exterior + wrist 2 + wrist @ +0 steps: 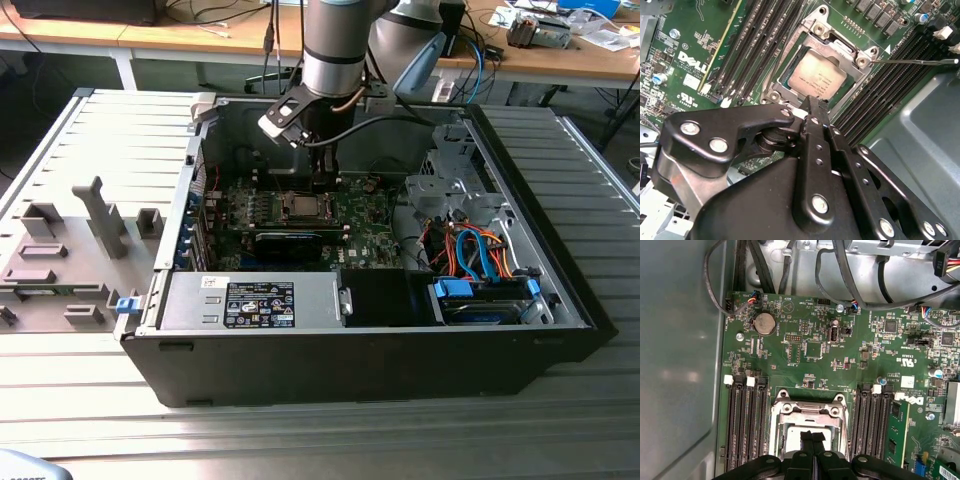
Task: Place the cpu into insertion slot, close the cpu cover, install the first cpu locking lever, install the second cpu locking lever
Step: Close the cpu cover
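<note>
Grey slatted tabletop [590, 150] with an open PC case [350, 370] on it. The cpu [816, 75] is sitting in the insertion slot [774, 94], and the end effector [812, 102] is right over it, fingers pinched together and holding nothing.

The cpu [817, 75] is a small flat grey square; it lies flat in the insertion slot [774, 95] on the green board; the cpu cover [837, 47], a thin silver frame, lies down flat around its edges.
</note>
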Robot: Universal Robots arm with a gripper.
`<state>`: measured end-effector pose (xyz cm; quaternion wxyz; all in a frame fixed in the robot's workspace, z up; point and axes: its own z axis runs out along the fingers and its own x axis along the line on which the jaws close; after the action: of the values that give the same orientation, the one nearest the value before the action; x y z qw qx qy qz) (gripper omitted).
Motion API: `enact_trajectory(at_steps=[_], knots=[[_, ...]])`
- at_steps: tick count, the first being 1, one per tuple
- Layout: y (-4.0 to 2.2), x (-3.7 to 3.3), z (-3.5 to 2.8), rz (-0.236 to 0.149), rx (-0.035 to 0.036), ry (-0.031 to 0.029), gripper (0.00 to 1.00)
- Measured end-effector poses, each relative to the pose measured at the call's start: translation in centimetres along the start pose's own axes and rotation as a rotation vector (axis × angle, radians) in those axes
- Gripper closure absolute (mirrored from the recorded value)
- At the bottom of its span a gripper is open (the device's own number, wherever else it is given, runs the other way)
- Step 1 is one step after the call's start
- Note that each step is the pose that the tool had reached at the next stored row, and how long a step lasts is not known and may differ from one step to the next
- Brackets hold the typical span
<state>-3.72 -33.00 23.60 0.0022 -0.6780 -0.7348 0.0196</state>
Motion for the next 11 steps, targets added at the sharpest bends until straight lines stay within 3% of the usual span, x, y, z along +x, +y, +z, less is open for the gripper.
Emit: enact_trajectory(at_steps=[11], knots=[[-0.14,0.02,0.15,0.0,0.0,0.0,0.89]])
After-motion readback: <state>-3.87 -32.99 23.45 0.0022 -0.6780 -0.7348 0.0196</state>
